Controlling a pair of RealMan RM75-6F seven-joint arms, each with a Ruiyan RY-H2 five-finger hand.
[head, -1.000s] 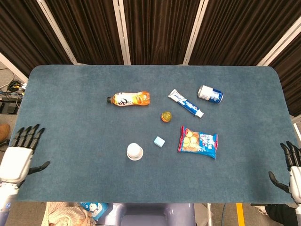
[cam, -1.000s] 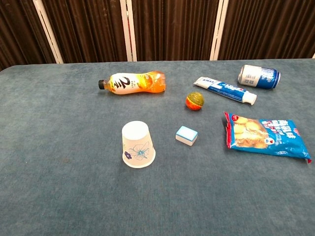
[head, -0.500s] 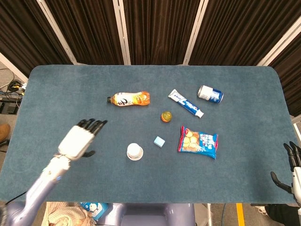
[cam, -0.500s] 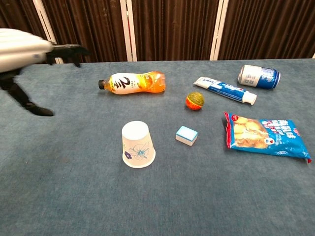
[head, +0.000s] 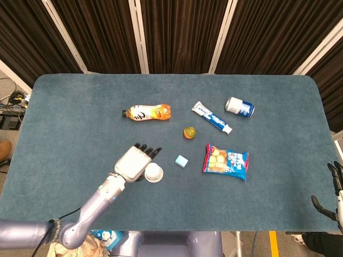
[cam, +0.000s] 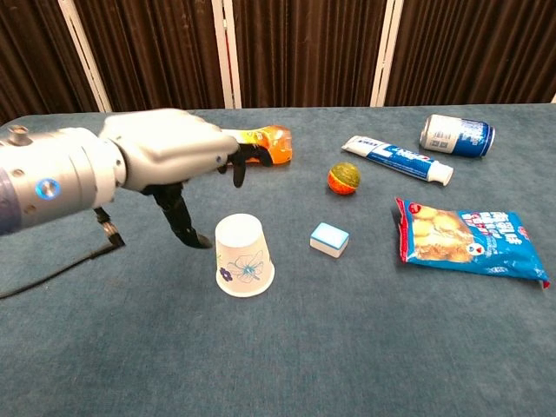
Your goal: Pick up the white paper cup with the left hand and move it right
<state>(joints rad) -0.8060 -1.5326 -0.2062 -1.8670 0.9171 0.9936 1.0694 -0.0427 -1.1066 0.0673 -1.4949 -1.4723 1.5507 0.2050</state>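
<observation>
The white paper cup [head: 154,172] [cam: 242,255] stands upside down on the blue table, with a small flower print on its side. My left hand [head: 134,162] [cam: 178,161] hovers just left of and above it, fingers spread and holding nothing; the thumb hangs down beside the cup's left side. My right hand [head: 335,195] shows only at the far right edge of the head view, off the table's corner, fingers apart.
A light blue block [head: 181,160] [cam: 329,239] lies right of the cup, then a snack bag [head: 225,161] [cam: 469,239]. Further back lie an orange drink bottle [head: 147,112], a small orange ball [head: 189,133] [cam: 343,178], a toothpaste tube [head: 212,118] [cam: 397,160] and a can [head: 239,106] [cam: 457,135].
My left arm has swung in from the table's left edge toward the right and now has its hand beside the cup. The cup has not moved. The right hand has barely moved.
</observation>
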